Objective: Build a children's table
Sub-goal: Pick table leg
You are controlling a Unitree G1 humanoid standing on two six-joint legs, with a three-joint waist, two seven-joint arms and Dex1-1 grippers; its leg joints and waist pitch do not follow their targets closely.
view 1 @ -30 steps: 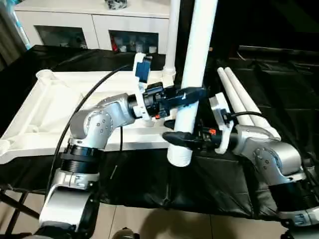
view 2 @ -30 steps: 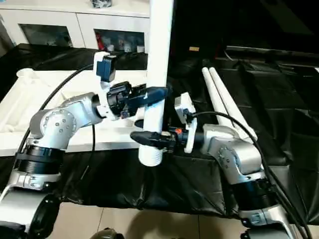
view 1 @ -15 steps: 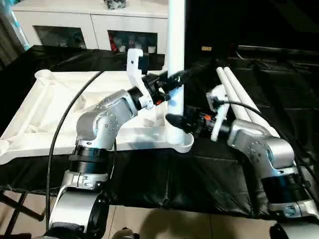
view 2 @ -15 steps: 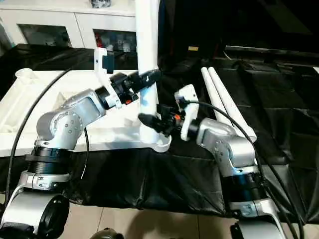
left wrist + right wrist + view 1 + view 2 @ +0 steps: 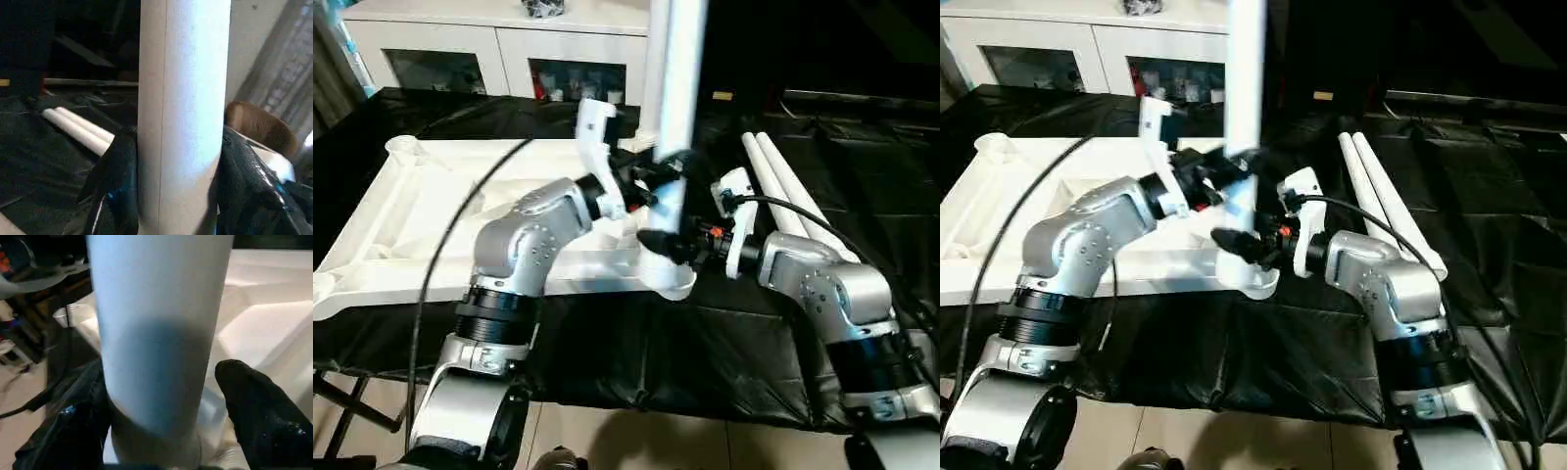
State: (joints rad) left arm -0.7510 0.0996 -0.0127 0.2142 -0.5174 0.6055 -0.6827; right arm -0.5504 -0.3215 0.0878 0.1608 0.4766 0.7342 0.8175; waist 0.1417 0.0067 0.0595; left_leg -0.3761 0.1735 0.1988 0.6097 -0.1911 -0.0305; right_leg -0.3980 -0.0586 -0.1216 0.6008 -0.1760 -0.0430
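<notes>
Leg point(image 5: 672, 88): upright over the top's point(image 5: 421, 211) near right socket point(image 5: 672, 282).
Left gripper point(image 5: 171, 171): clamped on it.
Right gripper point(image 5: 161, 431): fingers flank it lower; contact unclear.
Tip: keep it plumb, press straight down.

White tube leg point(image 5: 674, 88) upright in table top's point(image 5: 421, 211) near corner socket point(image 5: 671, 284), two spare legs point(image 5: 781, 191) beside.

Both silver forearms bend inward and meet at the middle. The left hand point(image 5: 658, 183) sits higher, its black fingers point(image 5: 117, 181) pressed on either side of the upright leg point(image 5: 183, 98). The right hand point(image 5: 658, 243), lower, is open around it.
</notes>
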